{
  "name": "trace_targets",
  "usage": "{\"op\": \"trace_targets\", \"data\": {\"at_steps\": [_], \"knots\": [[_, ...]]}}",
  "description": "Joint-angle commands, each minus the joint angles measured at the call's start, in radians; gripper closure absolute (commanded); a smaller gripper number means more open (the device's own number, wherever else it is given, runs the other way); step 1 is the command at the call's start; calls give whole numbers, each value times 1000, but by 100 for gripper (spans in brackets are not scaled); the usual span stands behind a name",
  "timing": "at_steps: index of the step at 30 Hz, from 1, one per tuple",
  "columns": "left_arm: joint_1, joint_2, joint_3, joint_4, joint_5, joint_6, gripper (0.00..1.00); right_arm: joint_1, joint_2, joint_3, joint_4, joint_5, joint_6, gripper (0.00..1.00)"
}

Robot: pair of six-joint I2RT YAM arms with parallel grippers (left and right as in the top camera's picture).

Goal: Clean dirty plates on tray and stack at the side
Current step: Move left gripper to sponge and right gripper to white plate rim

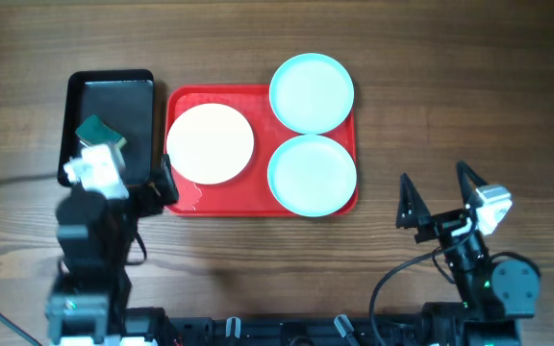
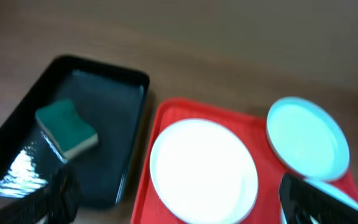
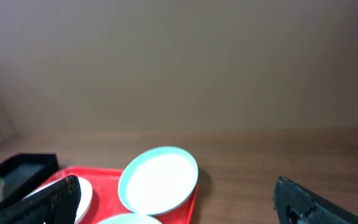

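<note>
The left claw (image 1: 118,183) hangs with its fingers spread wide and nothing between them, over the seam where the black tray (image 1: 113,79) meets the red tray (image 1: 258,200). One finger is near the red tray's near-left corner. The right claw (image 1: 432,171) is likewise splayed and empty, over bare table (image 1: 469,77) to the right of the red tray and apart from its rim. Wood lies bare around that claw and beyond the trays. On the left the two trays sit side by side with hardly a gap. A green sponge (image 2: 67,129) lies in the black tray, beside a bright glare on its floor. The cream plate (image 1: 210,142) lies flat in the red tray's left half. The near plate (image 1: 312,174), pale turquoise, fills the near-right corner. The far plate (image 1: 312,92), also turquoise, sits across the far-right rim with part of it past the tray edge, and from the right wrist it looks tilted. The two turquoise rims look to touch or nearly so. All three faces look plain and smooth. The left wrist view is soft, and both wrist views cut the near plate down to a sliver. From overhead the wrist camera hides much of the left claw.
</note>
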Motion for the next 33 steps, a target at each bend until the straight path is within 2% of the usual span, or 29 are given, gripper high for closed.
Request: {"op": "trace_targets", "data": {"at_steps": [1,5,9,11,13,14,16,19,22,26,28,33], "knots": [[-3,174,261,-152,16,-18,0,-5,145,145,-45,-43,-55,0],[-3,363,514,-360,24,-96,0,-5,333,288,-119,-43,-55,0],[-3,541,721,-505,128,-109,0,-5,579,495,-303,-44,-56,0],[-3,600,744,-559,204,-109,0,-5,746,658,-461,-51,-91,0],[-3,628,743,-621,223,-109,0,-5,855,770,-571,-59,-110,0],[-4,657,742,-660,231,-113,0,-5,966,884,-669,-64,-107,0],[-4,677,742,-675,246,-113,0,-5,1038,948,-708,-66,-106,0],[-4,709,742,-689,259,-113,0,-5,1147,990,-681,-133,-51,0],[2,736,742,-676,242,-132,0,8,1209,991,-603,-212,-50,0],[36,765,742,-689,37,-394,1,99,1302,1055,-593,-138,0,0],[63,771,742,-698,-54,-478,1,149,1352,1111,-619,-105,1,0],[136,778,763,-711,-108,-502,2,289,1529,1328,-736,-10,1,0]]}}
